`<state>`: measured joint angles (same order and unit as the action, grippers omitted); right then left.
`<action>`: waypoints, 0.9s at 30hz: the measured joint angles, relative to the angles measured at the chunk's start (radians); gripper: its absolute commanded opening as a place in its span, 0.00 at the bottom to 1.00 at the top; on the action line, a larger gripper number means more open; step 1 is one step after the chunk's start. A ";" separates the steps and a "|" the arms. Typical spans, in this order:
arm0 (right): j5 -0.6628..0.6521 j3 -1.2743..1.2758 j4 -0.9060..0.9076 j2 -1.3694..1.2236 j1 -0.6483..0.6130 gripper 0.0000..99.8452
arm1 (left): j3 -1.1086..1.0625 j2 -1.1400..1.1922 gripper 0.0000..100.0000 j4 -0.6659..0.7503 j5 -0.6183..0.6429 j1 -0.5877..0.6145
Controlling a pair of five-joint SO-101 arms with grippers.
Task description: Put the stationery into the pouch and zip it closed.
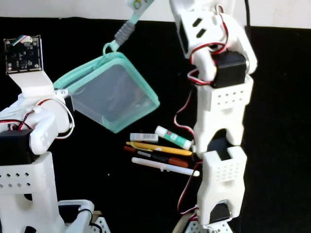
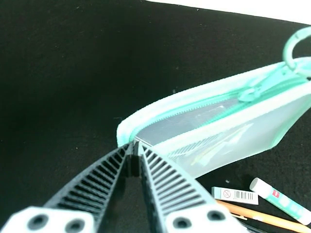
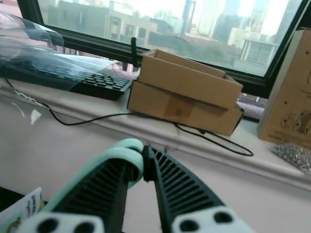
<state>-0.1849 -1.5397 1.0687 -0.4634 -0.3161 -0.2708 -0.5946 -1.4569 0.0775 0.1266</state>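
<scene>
A mint-edged translucent pouch hangs tilted above the black table. My left gripper is shut on its lower corner, and its ribbed fingers pinch the pouch's end. The zipper line runs toward a mint ring. At the far end, my right gripper is raised and shut on the mint strap of that ring. I see nothing inside the pouch. The stationery lies on the table below: an eraser, a glue stick, a yellow pencil, a dark pen and a white pen.
The right arm's white body stands just right of the stationery, with red wires beside it. The left arm's base fills the near left corner. A pale wall borders the table's far edge. Cardboard boxes sit on a windowsill beyond.
</scene>
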 measured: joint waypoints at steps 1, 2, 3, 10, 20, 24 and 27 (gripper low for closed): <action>0.000 0.000 0.009 0.000 0.006 0.01 | 0.000 0.000 0.01 0.000 0.000 0.000; 0.000 0.000 0.020 0.000 0.009 0.01 | 0.000 0.000 0.01 0.000 0.000 0.000; 0.000 0.000 0.028 0.000 0.015 0.01 | 0.000 0.000 0.01 0.000 0.000 0.000; 0.049 0.000 0.032 0.000 0.066 0.01 | 0.000 0.000 0.01 0.000 0.000 0.000; 0.110 0.000 0.057 0.000 0.101 0.01 | 0.000 0.000 0.01 0.000 0.000 0.000; 0.110 0.000 0.092 0.000 0.103 0.02 | 0.000 0.000 0.01 0.000 0.000 0.000; 0.110 0.000 0.167 0.000 0.103 0.10 | 0.000 0.000 0.01 0.003 0.000 0.000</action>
<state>-0.0744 -1.5397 1.2359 -0.4634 -0.2133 -0.2708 -0.5946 -1.4538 0.0775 0.1266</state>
